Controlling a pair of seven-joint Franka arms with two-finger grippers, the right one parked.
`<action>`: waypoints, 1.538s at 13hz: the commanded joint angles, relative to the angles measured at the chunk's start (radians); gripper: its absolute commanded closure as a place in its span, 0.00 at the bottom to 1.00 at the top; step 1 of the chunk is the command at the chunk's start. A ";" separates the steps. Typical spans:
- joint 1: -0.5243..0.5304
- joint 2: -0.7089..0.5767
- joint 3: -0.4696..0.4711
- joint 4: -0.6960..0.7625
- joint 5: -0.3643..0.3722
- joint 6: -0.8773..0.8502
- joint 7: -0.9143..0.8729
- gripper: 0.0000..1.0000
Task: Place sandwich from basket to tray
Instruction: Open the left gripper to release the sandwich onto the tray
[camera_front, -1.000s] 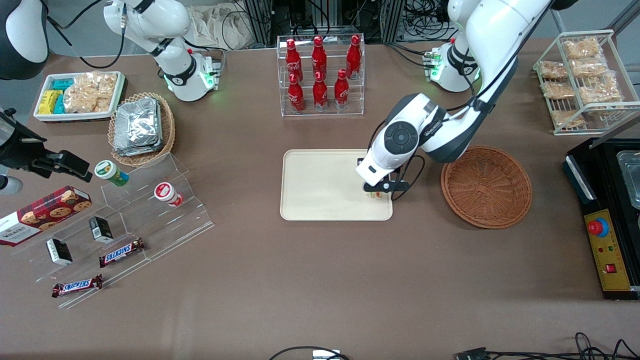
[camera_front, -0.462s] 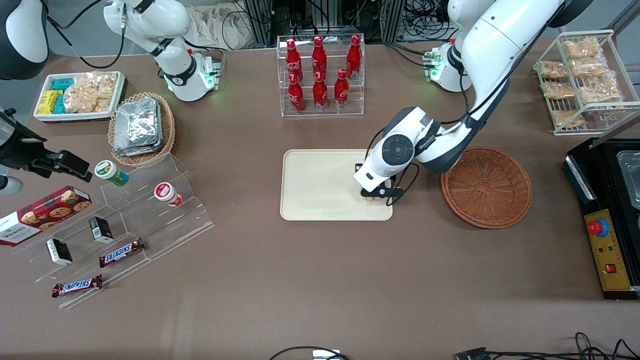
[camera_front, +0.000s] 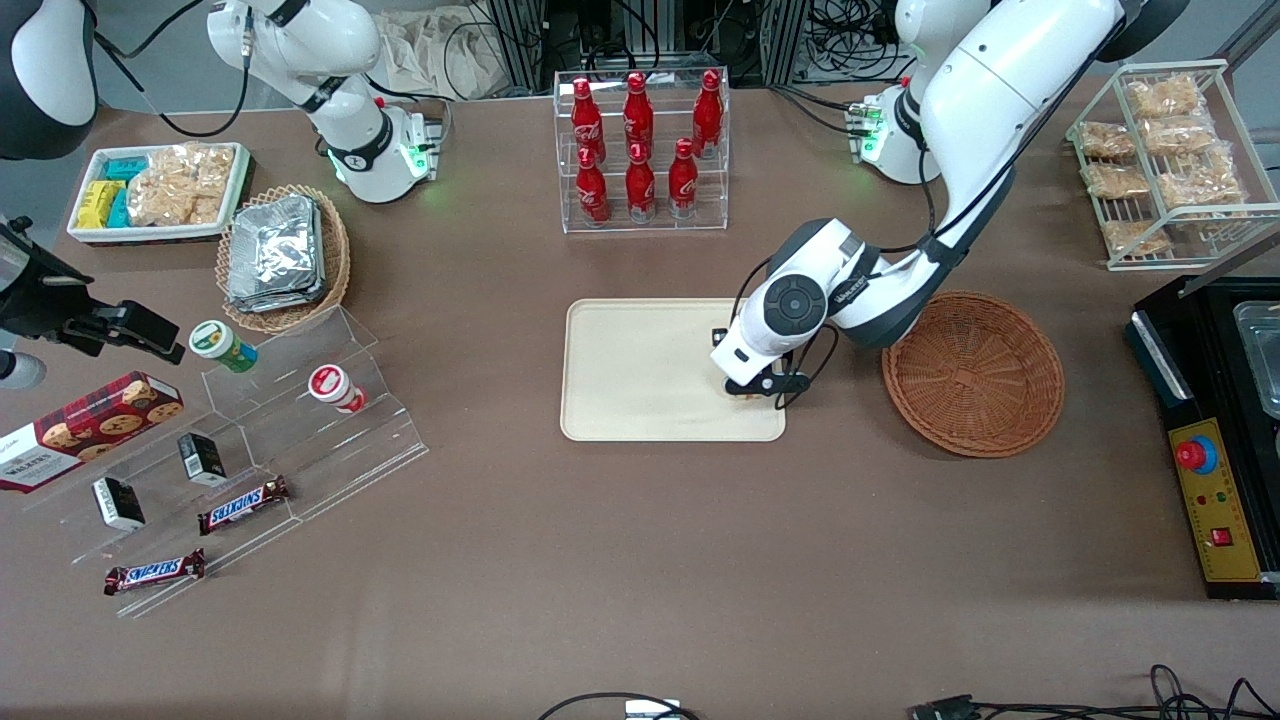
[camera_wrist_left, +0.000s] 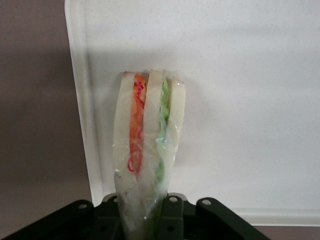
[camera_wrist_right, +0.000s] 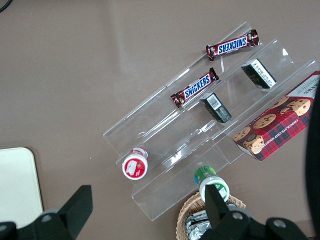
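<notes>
The tool (camera_front: 752, 388) sits low over the tray (camera_front: 640, 370), at the tray's end nearest the basket (camera_front: 973, 373), and it is clamped on the sandwich (camera_wrist_left: 147, 150). In the wrist view the wedge stands on edge between the dark fingers (camera_wrist_left: 172, 220), wrapped in clear film, with 3 pale bread slices and an orange-red layer and a green layer between them. Its free end reaches over the tray's floor, close to the rim; whether it touches the floor cannot be told. From the front, only a small bit of the sandwich (camera_front: 747, 394) peeks out under the tool.

The basket lies on the tabletop (camera_front: 640, 560) just beside the tray, toward the working arm's end. Farther from the front camera than the tray stands a clear rack with 6 red bottles (camera_front: 640, 135). Toward the parked arm's end lie a tan basket of foil packets (camera_front: 278, 255) and 2 chocolate bars (camera_front: 243, 504).
</notes>
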 joint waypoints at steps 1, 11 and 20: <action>0.007 -0.001 0.002 -0.006 0.029 0.016 -0.026 0.00; 0.008 -0.004 0.002 -0.005 0.029 0.011 -0.031 0.00; 0.040 -0.335 0.016 0.347 0.014 -0.569 -0.009 0.00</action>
